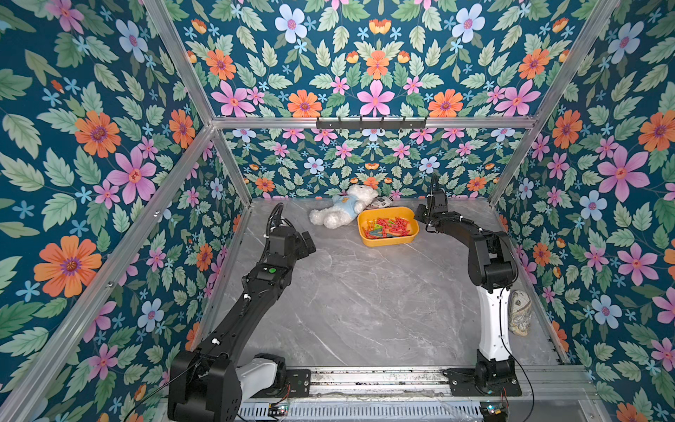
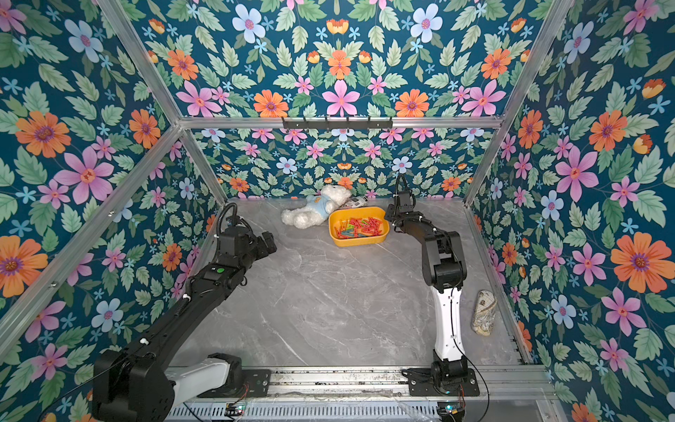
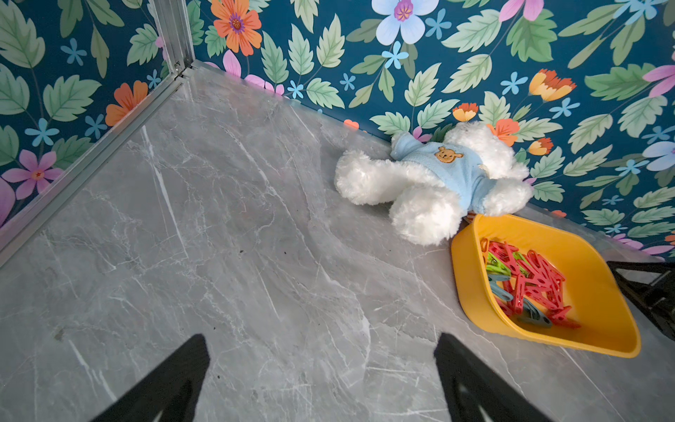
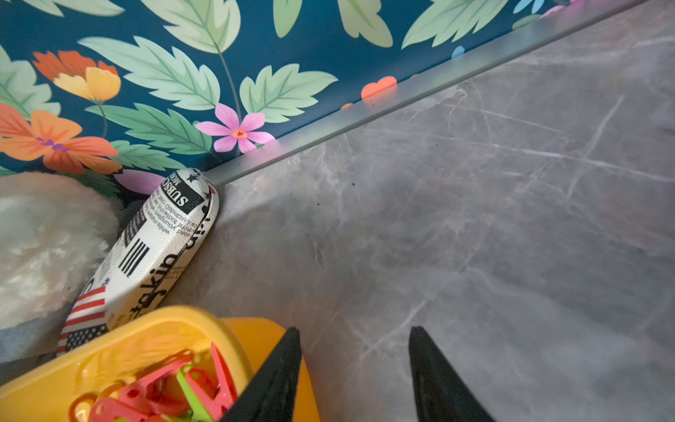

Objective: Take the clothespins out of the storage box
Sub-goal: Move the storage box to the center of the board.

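Pins [image 1: 388, 227] all in box [image 1: 389, 242], back of counter [image 1: 347, 310], just beside bear [image 1: 338, 212]. Box's long axis runs L-R. Your right arm [image 1: 471, 234] is nearer. Right jaws sit just off box's right end, part open, holding nothing, one finger [image 4: 274, 376] at the rim, so pins lie to their left. Left jaws wide open, empty, well apart. Probably shift left, then dip.

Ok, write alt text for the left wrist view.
A yellow tray of mostly red clothespins sits on a grey marble table beside a white teddy bear, near a floral wall. The left gripper hangs open over bare tabletop.
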